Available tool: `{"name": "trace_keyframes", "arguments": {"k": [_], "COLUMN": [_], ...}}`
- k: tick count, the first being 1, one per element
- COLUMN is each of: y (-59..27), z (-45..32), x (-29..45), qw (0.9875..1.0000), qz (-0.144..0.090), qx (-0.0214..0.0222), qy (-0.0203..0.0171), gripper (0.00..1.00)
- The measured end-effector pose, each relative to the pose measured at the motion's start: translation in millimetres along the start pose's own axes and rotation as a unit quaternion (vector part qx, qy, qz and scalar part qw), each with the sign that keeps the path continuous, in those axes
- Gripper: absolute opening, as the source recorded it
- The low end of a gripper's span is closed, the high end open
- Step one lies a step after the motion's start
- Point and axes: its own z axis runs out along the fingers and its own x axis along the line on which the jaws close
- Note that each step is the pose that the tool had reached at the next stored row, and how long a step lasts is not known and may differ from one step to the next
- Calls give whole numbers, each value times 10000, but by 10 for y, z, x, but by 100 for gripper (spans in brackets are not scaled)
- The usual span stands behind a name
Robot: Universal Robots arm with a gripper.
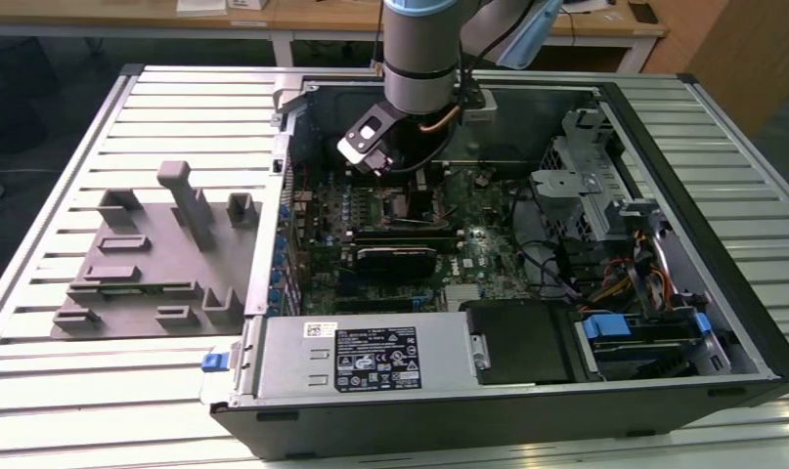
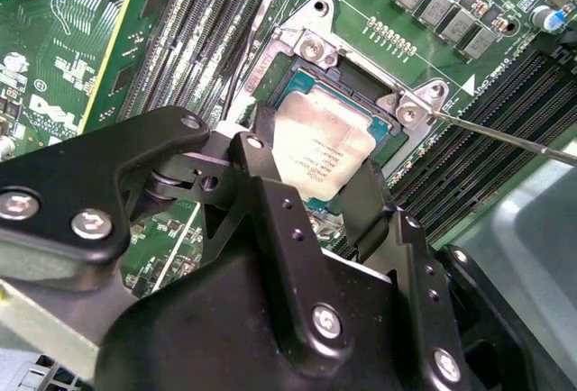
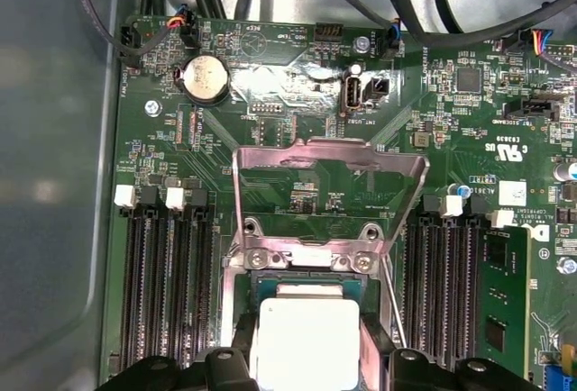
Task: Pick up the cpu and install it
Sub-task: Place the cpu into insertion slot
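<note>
I see the gripper [image 2: 308, 168] inside the case [image 1: 564, 415], at about 11 o'clock from the case's middle in the exterior view. Its jaws are open above the cpu [image 2: 323, 150], one finger out to each side. The cpu lies flat over the socket [image 2: 365, 94], whose plate [image 3: 329, 170] stands raised. I can't tell if it's seated.

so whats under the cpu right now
The cpu sits over the open socket on the motherboard, with the load plate raised. The socket's contacts beneath are covered by the chip.
</note>
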Motion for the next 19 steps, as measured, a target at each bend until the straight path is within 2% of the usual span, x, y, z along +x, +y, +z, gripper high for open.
{"name": "trace_keyframes", "arguments": {"k": [2, 3, 13, 14, 19], "y": [0, 0, 1, 0, 1], "z": [0, 0, 2, 1, -18], "x": [0, 0, 1, 1, 0], "qw": [10000, 10000, 10000, 10000, 10000], "qz": [0, 0, 1, 1, 1], "qx": [-1, -1, -2, -1, 0], "qy": [33, 35, 40, 39, 37], "gripper": [53, 53, 55, 61, 61]}}
